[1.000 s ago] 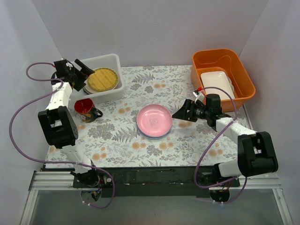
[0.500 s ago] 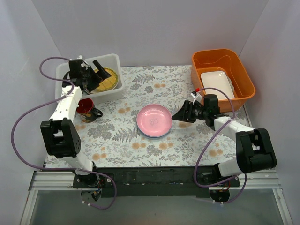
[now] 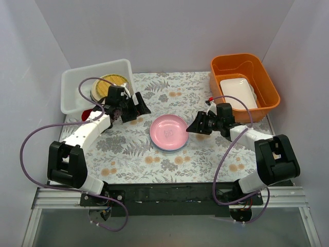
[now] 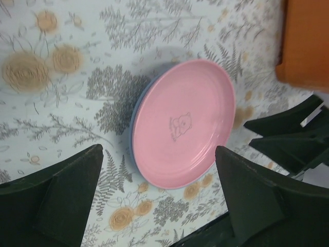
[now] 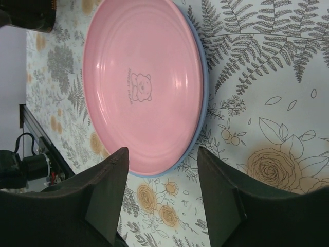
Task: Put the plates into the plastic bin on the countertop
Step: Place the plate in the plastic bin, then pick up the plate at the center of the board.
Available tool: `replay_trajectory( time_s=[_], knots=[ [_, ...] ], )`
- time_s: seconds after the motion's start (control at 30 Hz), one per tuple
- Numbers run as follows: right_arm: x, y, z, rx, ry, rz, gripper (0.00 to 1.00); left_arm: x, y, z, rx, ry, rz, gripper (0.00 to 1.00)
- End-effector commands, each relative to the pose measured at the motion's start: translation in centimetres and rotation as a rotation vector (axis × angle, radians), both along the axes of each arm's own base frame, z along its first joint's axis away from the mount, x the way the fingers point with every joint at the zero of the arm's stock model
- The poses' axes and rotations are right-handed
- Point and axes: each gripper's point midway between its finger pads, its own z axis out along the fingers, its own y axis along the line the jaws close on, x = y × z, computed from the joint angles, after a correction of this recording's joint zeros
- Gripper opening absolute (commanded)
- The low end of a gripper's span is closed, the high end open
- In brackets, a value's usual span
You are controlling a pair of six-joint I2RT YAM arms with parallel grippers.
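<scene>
A pink plate (image 3: 168, 131) lies on a light blue plate (image 5: 204, 87) in the middle of the countertop (image 3: 128, 154). My left gripper (image 3: 141, 106) hangs open just left of and behind this stack, with nothing between its fingers. In the left wrist view the pink plate (image 4: 182, 123) lies ahead of that open gripper (image 4: 159, 152). My right gripper (image 3: 191, 127) stands open at the stack's right edge. In its wrist view, the gripper (image 5: 163, 154) has its tips at the pink plate's (image 5: 141, 87) rim. The plastic bin (image 3: 72, 85) at the back left holds a woven yellow plate (image 3: 109, 85).
An orange tub (image 3: 245, 64) at the back right holds a white rectangular dish (image 3: 237, 92). A red mug (image 3: 88, 115) stands in front of the bin, mostly hidden under my left arm. The left arm's purple cable (image 3: 36, 134) loops over the left side.
My left arm has swung from over the bin down to the plate stack in the middle. My right gripper has stayed at the stack's edge and its jaws have narrowed.
</scene>
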Motion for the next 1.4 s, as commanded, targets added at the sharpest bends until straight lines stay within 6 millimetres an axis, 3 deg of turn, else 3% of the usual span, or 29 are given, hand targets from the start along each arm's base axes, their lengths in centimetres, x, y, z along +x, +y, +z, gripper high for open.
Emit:
replay_trajectory(
  time_s=[0.0,0.23,0.33,0.57,0.67,0.7,0.8,1.37],
  knots=[
    [1.2,0.5,-0.7,-0.071,-0.025,-0.006,0.62,-1.7,-1.1,-2.6,0.031,0.037,-0.029,0.89],
    [1.3,1.3,-2.7,-0.132,0.01,0.006,0.58,-3.5,-3.6,-6.2,0.052,0.108,-0.081,0.85],
    [1.3,1.5,-3.2,-0.149,0.02,0.009,0.5,-3.8,-4.5,-7.3,0.079,0.121,-0.1,0.78],
    [1.4,1.5,-2.9,-0.151,0.009,0.01,0.49,-4.1,-5.1,-10.5,0.157,0.167,-0.106,0.61],
    [1.3,1.5,-2.8,-0.149,0.01,0.013,0.5,-4.1,-5.1,-11.0,0.172,0.171,-0.106,0.36],
    [1.3,1.5,-2.9,-0.151,0.011,0.013,0.49,-4.0,-5.1,-11.0,0.174,0.167,-0.102,0.19],
    [1.3,1.5,-2.7,-0.15,0.007,0.014,0.5,-3.8,-5.2,-10.3,0.173,0.148,-0.1,0.01],
    [1.5,1.6,-1.5,-0.129,-0.033,-0.002,0.5,-3.6,-4.6,-6.0,0.186,0.074,-0.086,0.0]
  ],
)
